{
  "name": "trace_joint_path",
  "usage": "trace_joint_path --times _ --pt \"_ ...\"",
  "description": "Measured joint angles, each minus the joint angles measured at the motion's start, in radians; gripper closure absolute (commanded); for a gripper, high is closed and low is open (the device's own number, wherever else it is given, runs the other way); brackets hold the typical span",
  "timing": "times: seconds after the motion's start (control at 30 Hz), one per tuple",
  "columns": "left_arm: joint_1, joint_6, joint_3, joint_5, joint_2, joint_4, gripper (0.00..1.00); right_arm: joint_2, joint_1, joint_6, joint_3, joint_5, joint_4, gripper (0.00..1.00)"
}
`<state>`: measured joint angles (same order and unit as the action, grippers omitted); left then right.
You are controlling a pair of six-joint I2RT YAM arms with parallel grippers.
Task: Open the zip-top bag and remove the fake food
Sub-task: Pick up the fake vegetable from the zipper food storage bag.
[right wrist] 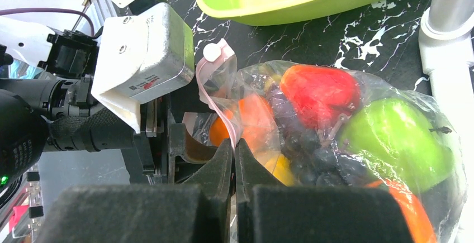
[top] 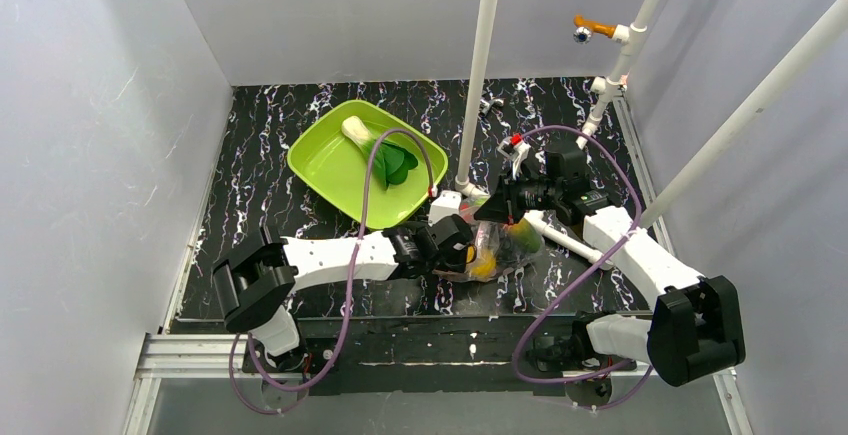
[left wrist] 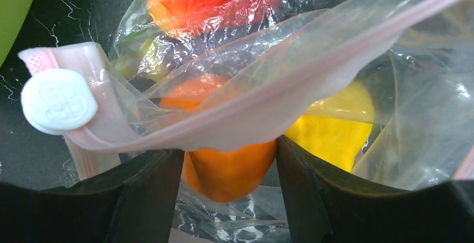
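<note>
Presently the zip-top bag (top: 500, 253) lies close to the near edge of the black marbled worktop (top: 260, 185), about midway along that edge. It sits just off the near corner of the lime-green tray (top: 330, 170) and beside the foot of the white post (top: 478, 75). The two arms meet over it from either side. The left gripper (left wrist: 228, 152) has its dark fingers (left wrist: 140, 193) apart with the orange (left wrist: 229, 173) filling the gap, the fruit touching both inner faces, so it reads as a grip on the orange at the bag's mouth. The pinkish zip strip (left wrist: 268, 106) sags across just above those fingers, and its white round slider (left wrist: 58, 100) sits at the strip's left end in the left wrist view. The right gripper (right wrist: 235, 153) has its fingers pressed together, pinching that strip and holding it up from the bag. Most of the fake food (right wrist: 313, 125) is inside the clear plastic. A yellow lemon (left wrist: 335, 134) sits beside the orange. A red fruit (right wrist: 320, 91), a green apple (right wrist: 398, 142) and dark grapes (right wrist: 313, 153) are bunched together toward the bag's closed end. One piece is out of the bag: a white-stalked leafy green (top: 392, 162) lies in the tray, across its middle. The plastic is crinkled and glares in places, so the exact line of the opening cannot be made out.
</note>
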<state>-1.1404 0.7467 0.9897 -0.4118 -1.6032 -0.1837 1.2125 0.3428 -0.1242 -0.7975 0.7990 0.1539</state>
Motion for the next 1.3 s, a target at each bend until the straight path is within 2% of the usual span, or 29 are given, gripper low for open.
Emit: trace_joint_path --times 0.1,0.2,0.27,0.37,0.5,0.9,1.3 --pt "0.000 0.019 0.010 -0.013 -0.011 -0.007 0.54 0.006 0.000 0.000 0.000 0.000 0.000 0.99" --pt "0.000 0.025 0.012 -0.022 -0.011 -0.008 0.78 0.006 0.000 0.001 0.000 0.000 -0.001 0.99" --pt "0.001 0.022 0.012 -0.026 -0.011 -0.008 0.90 0.006 0.000 0.004 0.000 0.000 0.000 0.99" --pt "0.001 0.007 0.011 -0.024 -0.005 -0.010 1.00 0.006 0.000 0.011 0.000 0.000 0.000 0.99" --pt "0.005 -0.032 -0.009 0.003 0.036 -0.010 1.00 0.006 0.000 0.023 0.000 0.000 0.000 0.99" --pt "0.008 -0.128 -0.115 0.159 0.332 0.060 1.00 0.006 0.000 0.063 0.000 0.000 0.004 0.99" --pt "0.047 -0.106 -0.165 0.219 0.447 0.103 1.00 0.012 0.000 0.116 0.000 0.038 0.027 0.99"
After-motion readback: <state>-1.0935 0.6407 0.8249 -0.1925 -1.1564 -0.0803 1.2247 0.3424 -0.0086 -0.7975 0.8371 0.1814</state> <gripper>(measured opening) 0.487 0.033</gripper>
